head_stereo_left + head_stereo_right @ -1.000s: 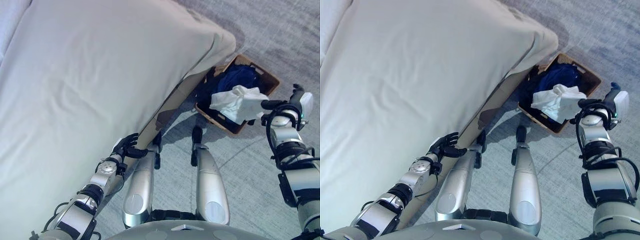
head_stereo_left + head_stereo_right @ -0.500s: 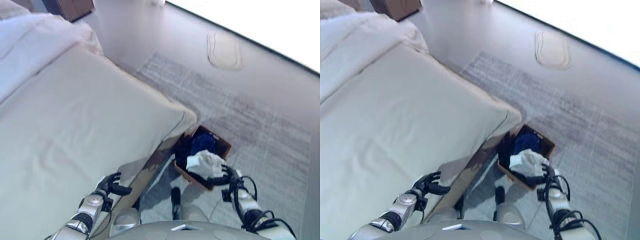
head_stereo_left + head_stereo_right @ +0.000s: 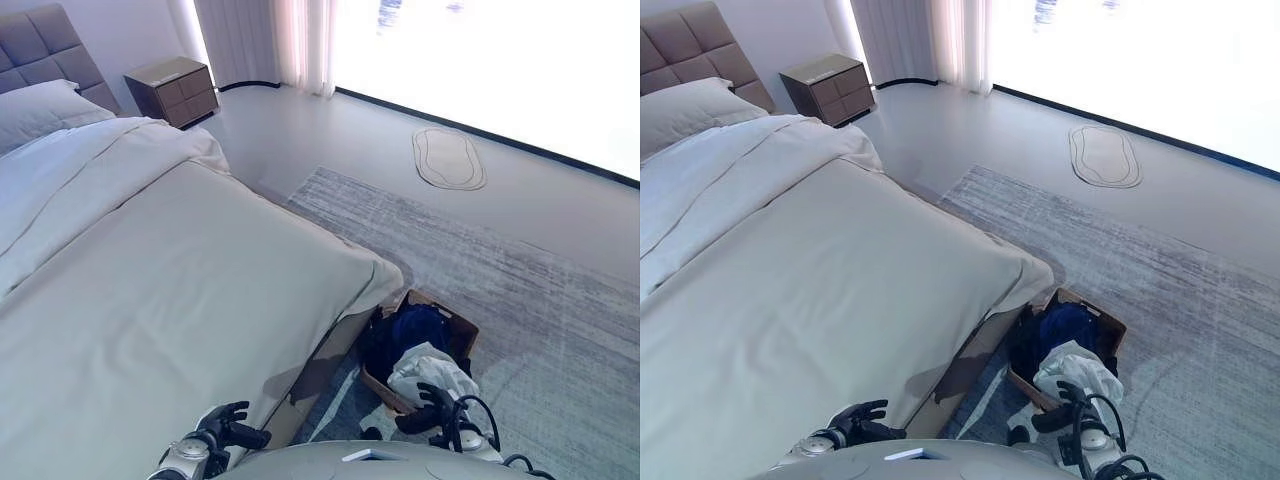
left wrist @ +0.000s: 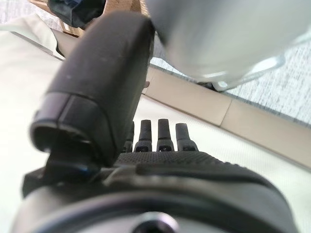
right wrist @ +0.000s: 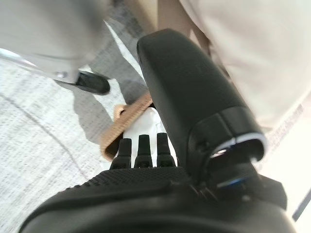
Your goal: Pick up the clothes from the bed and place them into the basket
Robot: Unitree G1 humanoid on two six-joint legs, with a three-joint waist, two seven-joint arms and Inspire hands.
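A brown basket [image 3: 462,322] stands on the floor at the bed's foot corner. It holds a dark blue cloth [image 3: 420,325] and a white cloth [image 3: 425,362] on top. My right hand [image 3: 425,412] is open, just at the basket's near side by the white cloth, holding nothing. The basket's rim [image 5: 124,126] and the white cloth [image 5: 148,121] show past its straight fingers in the right wrist view. My left hand [image 3: 225,432] is open and empty at the near edge of the bed [image 3: 170,290], whose beige cover lies smooth.
A pillow [image 3: 45,105] and a padded headboard are at the bed's far end. A brown nightstand [image 3: 172,88] stands beside them. A grey carpet [image 3: 520,270] lies under the basket, and a small oval rug [image 3: 450,158] lies by the bright window.
The camera has tilted up, so the whole picture shifted and the far room now shows. Both hands now sit low in the view; the right one stays by the basket's white cloth.
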